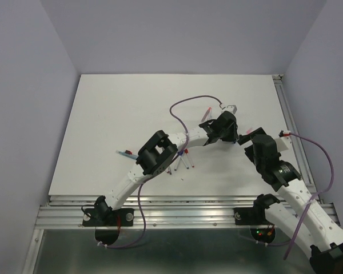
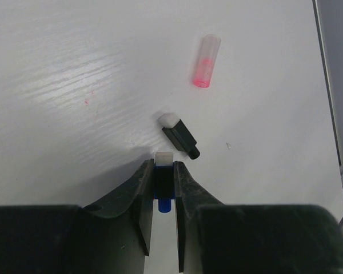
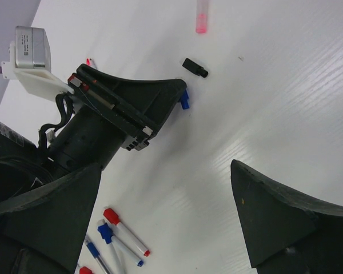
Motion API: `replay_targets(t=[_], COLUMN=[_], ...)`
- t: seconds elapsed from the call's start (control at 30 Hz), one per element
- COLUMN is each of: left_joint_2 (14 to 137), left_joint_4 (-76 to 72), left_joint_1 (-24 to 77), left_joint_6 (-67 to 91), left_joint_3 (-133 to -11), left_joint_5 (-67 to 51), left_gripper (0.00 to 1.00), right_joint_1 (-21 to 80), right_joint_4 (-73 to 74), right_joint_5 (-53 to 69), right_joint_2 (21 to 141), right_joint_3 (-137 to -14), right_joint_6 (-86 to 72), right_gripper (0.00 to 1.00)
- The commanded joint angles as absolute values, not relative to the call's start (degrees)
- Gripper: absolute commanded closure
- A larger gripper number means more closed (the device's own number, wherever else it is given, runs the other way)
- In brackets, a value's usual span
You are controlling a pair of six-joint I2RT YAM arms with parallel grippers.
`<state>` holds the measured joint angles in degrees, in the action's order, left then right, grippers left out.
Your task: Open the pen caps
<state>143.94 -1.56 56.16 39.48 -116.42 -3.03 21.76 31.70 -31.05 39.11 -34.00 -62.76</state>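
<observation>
My left gripper (image 2: 164, 166) is shut on a small blue pen cap (image 2: 164, 204) with a white end, held low over the table. In the right wrist view the left gripper (image 3: 180, 94) shows with the blue cap (image 3: 184, 103) at its tip. A loose black cap (image 2: 180, 136) with a white end lies just ahead of it, and a clear pink cap (image 2: 206, 68) lies further on. My right gripper (image 3: 166, 165) is open and empty above the table, right of the left gripper (image 1: 231, 134).
Several capped pens lie near the table's middle (image 1: 183, 162), among them one with a red cap (image 3: 111, 217) and one with a blue cap (image 3: 105, 231). Another pen (image 1: 126, 153) lies to the left. A metal rail (image 1: 288, 120) runs along the right edge.
</observation>
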Motion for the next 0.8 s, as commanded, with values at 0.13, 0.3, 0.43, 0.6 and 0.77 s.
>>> replay_targets(t=[0.13, 0.3, 0.43, 0.6, 0.77], left_joint_2=[140.11, 136.76, 131.50, 121.32, 111.46], left_joint_4=[-1.14, -1.67, -2.90, -7.38, -7.73], left_joint_1=[56.43, 56.42, 56.25, 55.64, 54.67], left_joint_6=[37.89, 36.74, 36.30, 35.60, 34.72], left_joint_3=[-118.48, -117.25, -111.38, -97.69, -86.07], left_joint_5=[-5.27, -6.76, -7.38, -6.16, -1.41], left_gripper=[0.48, 0.27, 0.13, 0.02, 0.01], right_joint_1=[21.53, 21.53, 21.45, 21.45, 21.53], right_joint_4=[31.90, 32.78, 32.70, 32.08, 29.10], right_joint_5=[-30.85, -29.01, -26.90, -22.77, -16.10], right_joint_2=[37.27, 36.56, 35.07, 32.00, 28.31], right_joint_3=[-33.22, -32.34, -32.08, -30.94, -29.54], right_joint_6=[-61.35, -60.03, -57.06, -53.00, -48.96], right_gripper=[0.00, 0.00, 0.00, 0.00, 0.00])
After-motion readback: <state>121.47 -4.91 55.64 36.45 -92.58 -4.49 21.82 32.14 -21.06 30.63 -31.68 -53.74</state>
